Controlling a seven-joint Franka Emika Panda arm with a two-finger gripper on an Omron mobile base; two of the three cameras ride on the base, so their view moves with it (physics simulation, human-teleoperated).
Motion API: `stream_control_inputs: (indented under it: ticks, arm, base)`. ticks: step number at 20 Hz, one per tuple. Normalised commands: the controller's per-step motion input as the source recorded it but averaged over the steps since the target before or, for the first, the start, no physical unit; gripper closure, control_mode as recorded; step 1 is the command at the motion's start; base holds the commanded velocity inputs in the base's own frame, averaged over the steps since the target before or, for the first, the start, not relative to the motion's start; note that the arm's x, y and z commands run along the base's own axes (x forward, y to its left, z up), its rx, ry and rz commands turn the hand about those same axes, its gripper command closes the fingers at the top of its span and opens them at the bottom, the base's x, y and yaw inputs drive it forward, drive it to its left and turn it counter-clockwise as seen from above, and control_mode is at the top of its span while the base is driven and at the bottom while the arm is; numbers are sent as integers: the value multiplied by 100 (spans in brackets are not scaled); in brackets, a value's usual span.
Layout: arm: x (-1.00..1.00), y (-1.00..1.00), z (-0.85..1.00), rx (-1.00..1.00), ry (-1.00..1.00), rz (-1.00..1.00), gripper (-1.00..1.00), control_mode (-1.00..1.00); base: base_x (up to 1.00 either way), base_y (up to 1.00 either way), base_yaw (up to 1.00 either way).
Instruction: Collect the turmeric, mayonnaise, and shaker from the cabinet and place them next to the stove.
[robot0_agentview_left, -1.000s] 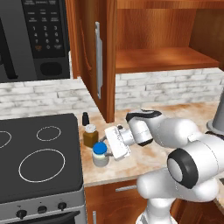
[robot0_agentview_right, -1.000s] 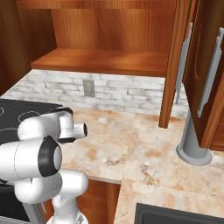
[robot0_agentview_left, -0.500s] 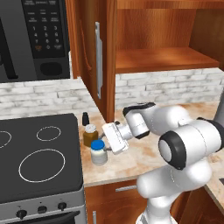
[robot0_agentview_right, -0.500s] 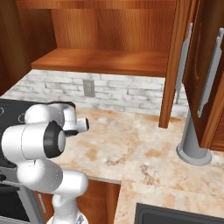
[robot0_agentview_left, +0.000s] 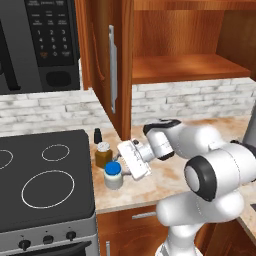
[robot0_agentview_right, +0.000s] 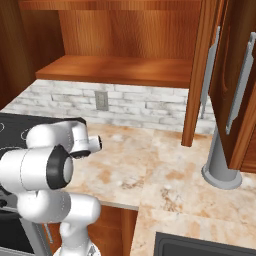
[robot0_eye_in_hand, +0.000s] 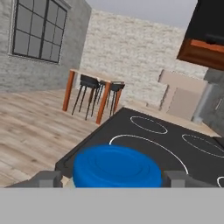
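Mayonnaise slightly shifted beside stove; gripper now slightly higher, fingers spread astride blue lid, not pinching.

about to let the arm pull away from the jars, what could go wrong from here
The gripper sits open around the mayonnaise, its fingers flanking the blue lid; a sideways retreat could tip the jar. The turmeric and shaker stand close behind, so a toppling jar might knock them. All three are near the stove edge and could roll onto it.
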Motion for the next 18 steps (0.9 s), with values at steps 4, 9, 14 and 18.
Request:
stream_control_inputs:
  ticks: [4,9,14,18]
  arm:
    - [-1,-17,18,0,-8,1,-100,-100]
    - [1,-18,20,0,-10,1,-100,-100]
    - [-18,-26,41,0,-17,2,-100,-100]
    - [-64,-36,64,0,-15,0,-100,-100]
  base:
    - [0,0,0]
    - [0,0,0]
    - [0,0,0]
    - [0,0,0]
